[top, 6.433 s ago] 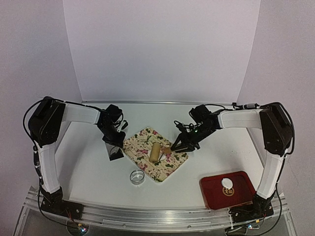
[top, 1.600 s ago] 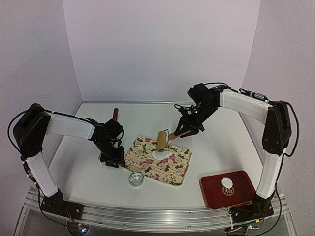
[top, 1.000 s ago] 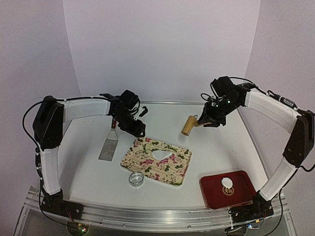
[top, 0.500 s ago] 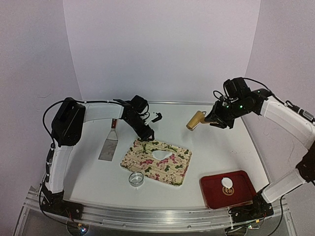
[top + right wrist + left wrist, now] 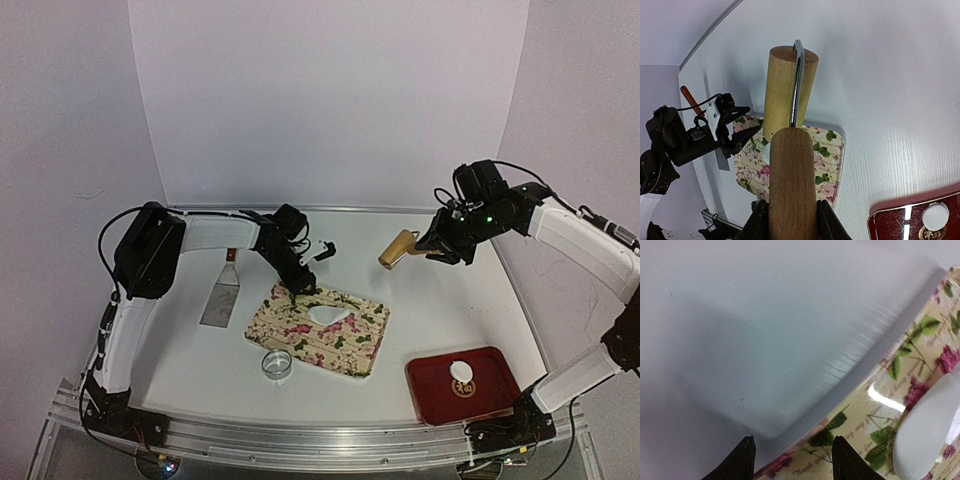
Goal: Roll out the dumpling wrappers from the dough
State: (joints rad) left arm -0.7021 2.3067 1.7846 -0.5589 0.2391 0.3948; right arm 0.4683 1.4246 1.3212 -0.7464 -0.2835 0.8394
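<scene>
Spatula (image 5: pixel 222 298): flat on the desk (image 5: pixel 180 350), left of the mat, untouched.
Left gripper (image 5: pixel 792 460): fingers apart, poised at the far left edge of the floral mat (image 5: pixel 350 350). Nothing is held. Whether it touches the mat cannot be told.
Ring cutter (image 5: pixel 277 363): on the desk just off the mat's near left corner, not in use.
Dough sheet (image 5: pixel 332 317): white, flattened and irregular, lying mid-mat. Its outline looks notched.
Rolling pin (image 5: pixel 398 248): held in the air over the far desk, well apart from the dough.
Right gripper (image 5: pixel 791 220): clamped on the pin's wooden handle.
Red tray (image 5: pixel 495 385): near right, carrying one dumpling wrapper (image 5: pixel 461 372).
Progress, judged: the sheet appears rolled, and one wrapper is cut and stored.
Outstanding, judged: set the pin down, cut further discs from the sheet, and move them to the tray.
</scene>
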